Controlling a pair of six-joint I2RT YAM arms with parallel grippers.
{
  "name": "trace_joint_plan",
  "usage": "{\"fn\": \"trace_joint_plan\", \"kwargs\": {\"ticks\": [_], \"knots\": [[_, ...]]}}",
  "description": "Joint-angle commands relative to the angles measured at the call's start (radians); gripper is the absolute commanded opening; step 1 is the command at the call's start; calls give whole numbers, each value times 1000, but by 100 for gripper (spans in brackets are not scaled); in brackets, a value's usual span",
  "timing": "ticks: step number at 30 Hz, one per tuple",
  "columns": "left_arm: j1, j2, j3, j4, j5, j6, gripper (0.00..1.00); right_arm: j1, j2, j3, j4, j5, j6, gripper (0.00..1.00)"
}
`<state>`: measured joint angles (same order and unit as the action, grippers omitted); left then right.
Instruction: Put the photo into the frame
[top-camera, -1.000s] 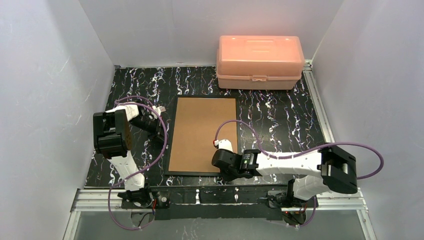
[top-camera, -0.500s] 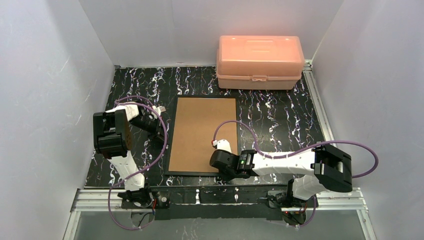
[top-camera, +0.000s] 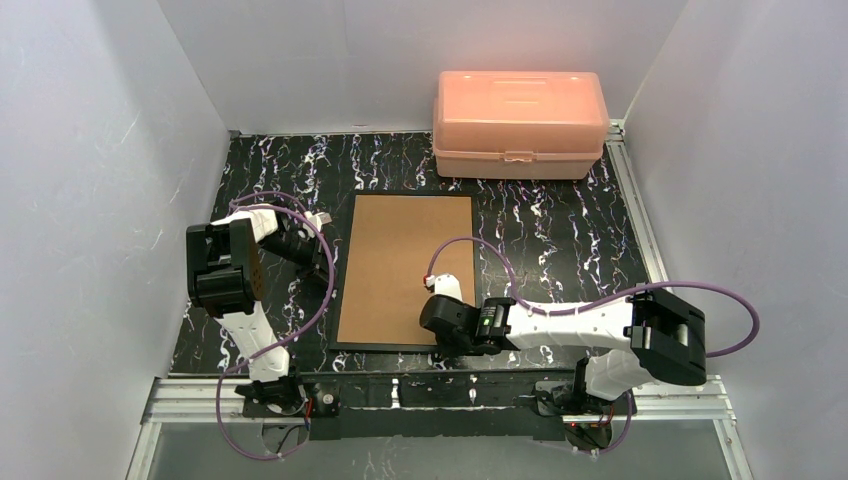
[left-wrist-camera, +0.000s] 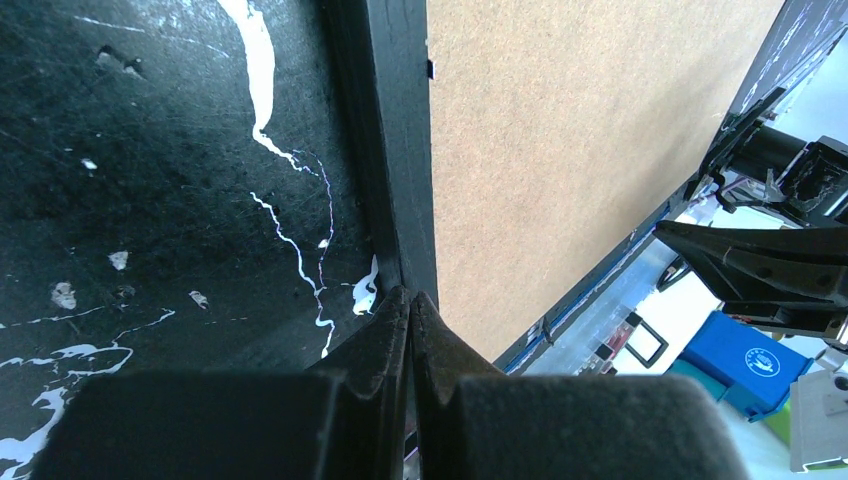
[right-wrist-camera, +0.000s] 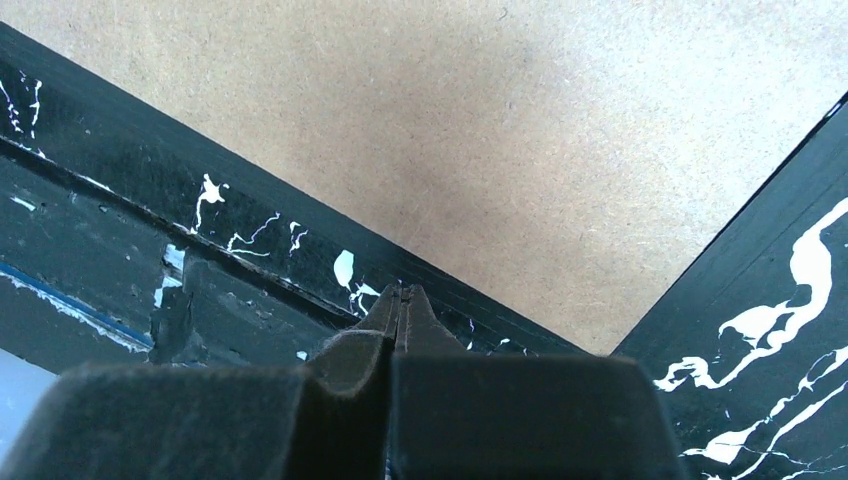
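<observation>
The frame (top-camera: 405, 262) lies face down in the middle of the black marbled table, its brown fibreboard back (left-wrist-camera: 560, 150) up inside a thin black rim. The photo is out of view. My left gripper (top-camera: 325, 262) is shut with nothing in it; its tips (left-wrist-camera: 410, 295) rest at the frame's left rim. My right gripper (top-camera: 441, 343) is also shut and empty. Its tips (right-wrist-camera: 402, 290) sit low at the frame's near rim (right-wrist-camera: 300, 215), close to the near right corner.
A pink plastic box (top-camera: 520, 122) with its lid down stands at the back right. White walls close in both sides and the back. Metal rails run along the table's right edge (top-camera: 640, 230) and its near edge (top-camera: 440, 398).
The right arm has slid a little to the left along the frame's near edge. The left arm and the frame have not moved.
</observation>
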<state>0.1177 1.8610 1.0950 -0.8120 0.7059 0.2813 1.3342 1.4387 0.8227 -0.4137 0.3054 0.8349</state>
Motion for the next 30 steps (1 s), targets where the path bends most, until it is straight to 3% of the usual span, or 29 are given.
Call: {"fn": "trace_joint_plan", "kwargs": {"ticks": [1,21,30], "knots": [[-4,-43,18,-21,7,18,0,-12,-13,9,28,18,-5,1],[-4,-43,22,-21,5,18,0,-18,-18,-30,53,-37,-13,1],[-4,-44,25,-25,-3,23,0,-18,0,-17,49,7,-13,1]]}}
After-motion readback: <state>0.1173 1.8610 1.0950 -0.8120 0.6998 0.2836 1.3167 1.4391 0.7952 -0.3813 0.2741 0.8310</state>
